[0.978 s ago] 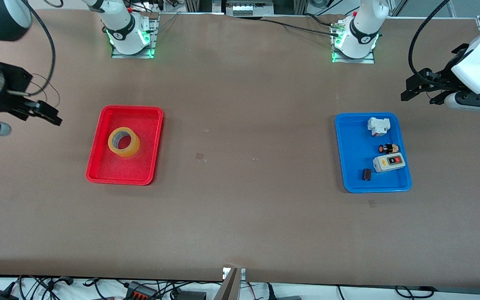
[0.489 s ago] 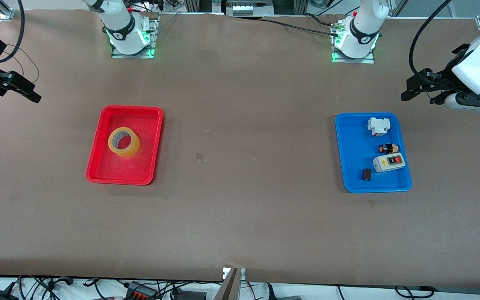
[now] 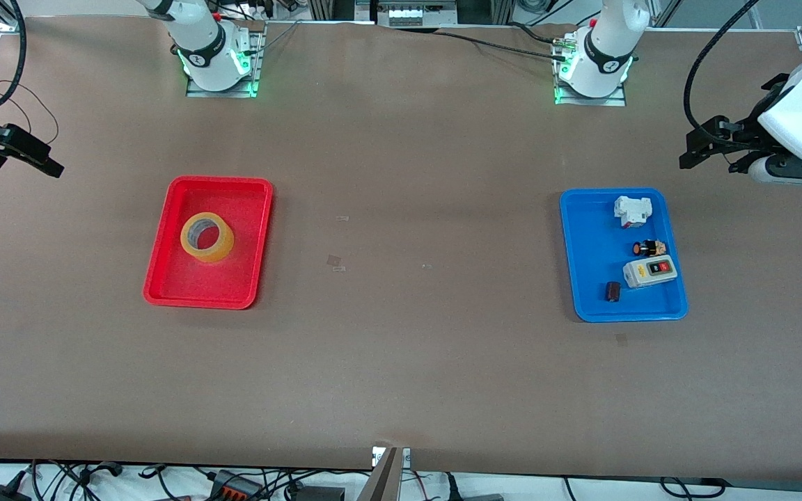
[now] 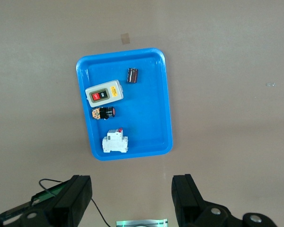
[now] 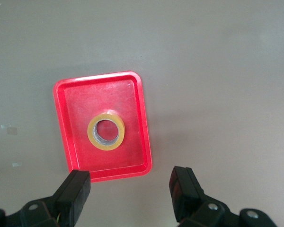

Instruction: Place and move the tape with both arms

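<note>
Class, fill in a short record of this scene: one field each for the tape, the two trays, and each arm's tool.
tape: wide yellow translucent ring-shaped tape roll, lying in the red tray
red tray: red plastic rectangular tray, toward the right arm's end
blue tray: blue plastic rectangular tray, toward the left arm's end, holding four small parts
left tool: open, empty, raised above the table
right tool: open, empty, raised above the table

right gripper — cut by frame edge | left gripper — arm cropped

Two trays, one tape roll, four small parts, two arms.
</note>
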You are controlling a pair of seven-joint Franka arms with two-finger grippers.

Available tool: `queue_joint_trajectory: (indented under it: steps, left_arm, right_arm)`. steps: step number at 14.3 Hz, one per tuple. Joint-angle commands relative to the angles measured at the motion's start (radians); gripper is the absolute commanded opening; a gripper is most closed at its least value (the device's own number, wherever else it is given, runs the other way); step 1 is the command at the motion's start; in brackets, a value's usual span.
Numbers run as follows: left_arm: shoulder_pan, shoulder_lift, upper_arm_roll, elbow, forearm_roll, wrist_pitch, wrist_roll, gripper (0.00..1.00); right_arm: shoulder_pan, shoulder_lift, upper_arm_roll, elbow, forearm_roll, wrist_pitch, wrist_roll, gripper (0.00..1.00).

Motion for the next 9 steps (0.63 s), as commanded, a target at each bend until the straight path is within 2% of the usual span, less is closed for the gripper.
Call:
queue_joint_trajectory:
  steps: [1, 9]
  left_arm:
    - [0.005, -0.020, -0.002, -0.015, 0.020, -0.008, 0.020, 1.00]
    - [0.002, -0.020, -0.004, -0.013, 0.025, -0.009, 0.020, 1.00]
  right_arm:
    - [-0.001, 0.009, 0.005, 0.019, 0.017, -0.018, -0.048, 0.98]
    - [0.004, 0.000, 0.010, -0.004, 0.023, -0.018, -0.057, 0.98]
